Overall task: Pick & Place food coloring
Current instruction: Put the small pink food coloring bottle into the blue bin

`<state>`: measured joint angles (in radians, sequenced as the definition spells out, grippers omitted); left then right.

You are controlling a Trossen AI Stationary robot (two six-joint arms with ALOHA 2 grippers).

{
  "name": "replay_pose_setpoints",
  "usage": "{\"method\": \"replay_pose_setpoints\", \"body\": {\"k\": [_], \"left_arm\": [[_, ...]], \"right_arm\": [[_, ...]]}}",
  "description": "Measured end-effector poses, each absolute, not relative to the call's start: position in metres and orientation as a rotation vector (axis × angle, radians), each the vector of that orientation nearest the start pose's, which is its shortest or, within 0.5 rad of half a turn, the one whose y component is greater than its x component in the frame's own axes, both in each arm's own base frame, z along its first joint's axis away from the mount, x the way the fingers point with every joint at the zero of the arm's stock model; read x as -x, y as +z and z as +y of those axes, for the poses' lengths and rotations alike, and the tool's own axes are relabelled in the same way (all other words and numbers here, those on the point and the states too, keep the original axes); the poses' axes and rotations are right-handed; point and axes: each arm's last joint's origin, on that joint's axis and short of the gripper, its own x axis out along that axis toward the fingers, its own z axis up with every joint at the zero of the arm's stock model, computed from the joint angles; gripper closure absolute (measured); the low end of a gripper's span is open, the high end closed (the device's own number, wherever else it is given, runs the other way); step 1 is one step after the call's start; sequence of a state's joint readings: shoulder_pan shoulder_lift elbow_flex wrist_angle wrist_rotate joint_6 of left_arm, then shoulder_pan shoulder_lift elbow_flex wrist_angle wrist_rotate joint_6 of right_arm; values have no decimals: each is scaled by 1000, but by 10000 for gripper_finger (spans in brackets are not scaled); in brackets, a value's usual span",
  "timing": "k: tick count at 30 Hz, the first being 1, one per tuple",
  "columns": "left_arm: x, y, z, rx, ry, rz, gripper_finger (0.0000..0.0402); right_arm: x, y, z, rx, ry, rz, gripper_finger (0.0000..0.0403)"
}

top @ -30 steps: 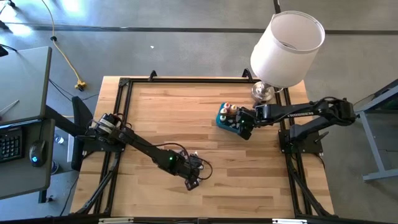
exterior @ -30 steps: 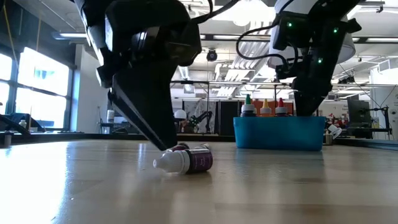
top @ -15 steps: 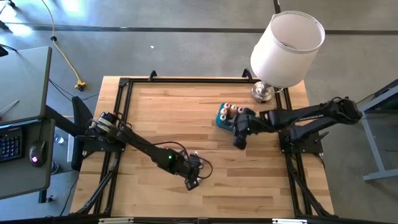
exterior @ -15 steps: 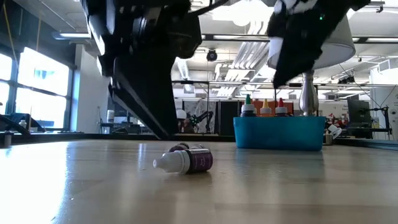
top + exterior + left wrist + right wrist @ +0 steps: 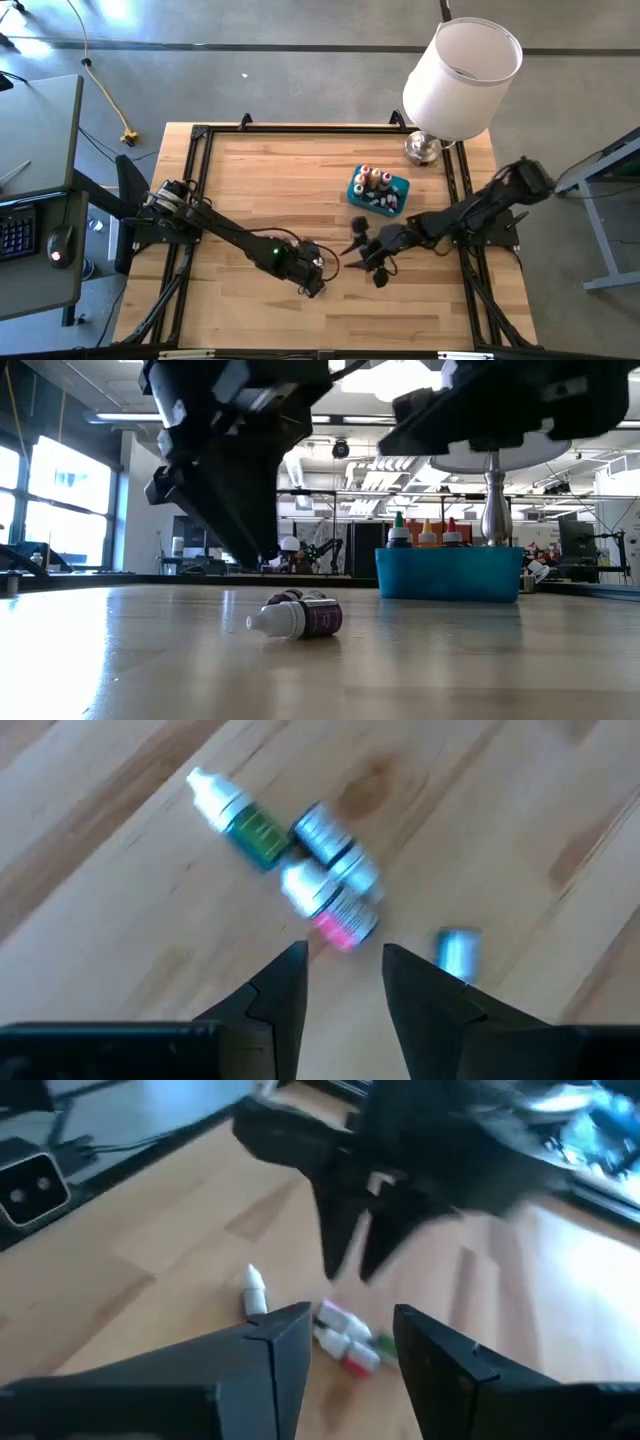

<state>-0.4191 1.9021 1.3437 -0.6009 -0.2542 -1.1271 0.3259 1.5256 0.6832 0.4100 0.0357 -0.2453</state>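
Several small food coloring bottles lie on their sides in a cluster on the wood table: a green-labelled one (image 5: 242, 818), a silver one (image 5: 328, 838), a pink-labelled one (image 5: 335, 912) and a small bluish piece (image 5: 459, 948). In the low view a purple-labelled bottle (image 5: 298, 617) lies flat. My left gripper (image 5: 345, 965) hangs open just above the cluster, touching nothing. My right gripper (image 5: 352, 1318), open and empty, points almost level at the same bottles (image 5: 346, 1337) from the right. More bottles (image 5: 374, 180) stand in the teal bin (image 5: 398, 186).
A lamp with a white shade (image 5: 462, 78) stands at the table's far right corner, behind the bin. The two grippers (image 5: 316, 284) (image 5: 360, 252) are close together near the table's middle. Bare wood lies to the left and along the near edge.
My right gripper has swung from above the teal bin toward the near edge and left, up to the bottle cluster, tipping from pointing down to almost level. My left gripper has risen a little off the lying bottles and rolled about its axis. The bottles have stayed put.
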Motion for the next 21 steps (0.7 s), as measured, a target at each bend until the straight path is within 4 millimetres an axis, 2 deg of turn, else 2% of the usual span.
{"method": "replay_pose_setpoints", "body": {"k": [4,9,14,21], "left_arm": [[-357,182,-150,701,527,971,273],[-360,167,-148,731,614,957,273],[-369,156,-151,763,589,945,273],[-368,148,-150,744,599,995,273]], "right_arm": [[-306,162,99,402,416,388,265],[-321,145,89,416,390,454,265],[-323,144,80,411,360,482,265],[-323,144,72,396,353,503,265]]}}
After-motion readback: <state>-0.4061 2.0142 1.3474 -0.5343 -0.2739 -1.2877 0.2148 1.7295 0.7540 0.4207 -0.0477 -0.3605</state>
